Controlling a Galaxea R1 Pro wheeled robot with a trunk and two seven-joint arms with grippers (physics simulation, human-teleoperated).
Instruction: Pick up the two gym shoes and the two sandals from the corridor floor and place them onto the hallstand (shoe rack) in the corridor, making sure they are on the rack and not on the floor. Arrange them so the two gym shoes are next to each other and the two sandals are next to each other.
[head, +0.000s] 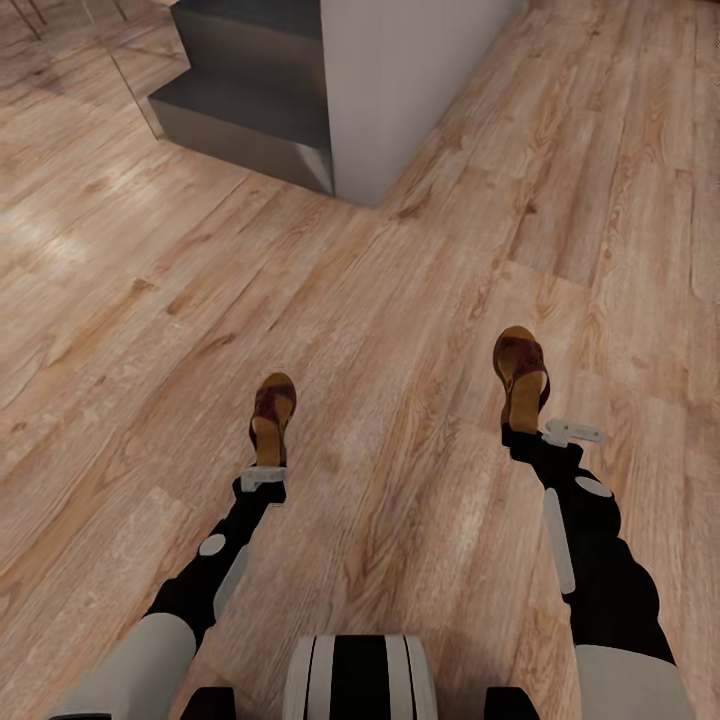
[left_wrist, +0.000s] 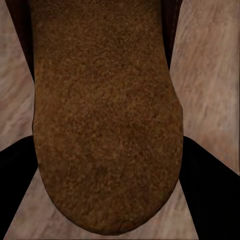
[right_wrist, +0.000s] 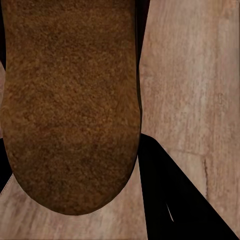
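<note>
We hold one sandal (head: 272, 418) by its heel in the left end effector (head: 264, 478), lower centre-left, and the other sandal (head: 522, 370) in the right end effector (head: 528, 432), centre-right. Held so near the heel, either could tip or slip free and drop to the floor (head: 400, 330) while we travel.

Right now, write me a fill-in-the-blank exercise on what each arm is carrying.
1. The left gripper holds one ____ by its heel end.
2. The right sandal is held above the wood-plank ____.
3. The sandals' straps are dark reddish-____.
4. Beyond the left sandal stand dark grey ____.

Missing words: sandal; floor; brown; steps
</note>
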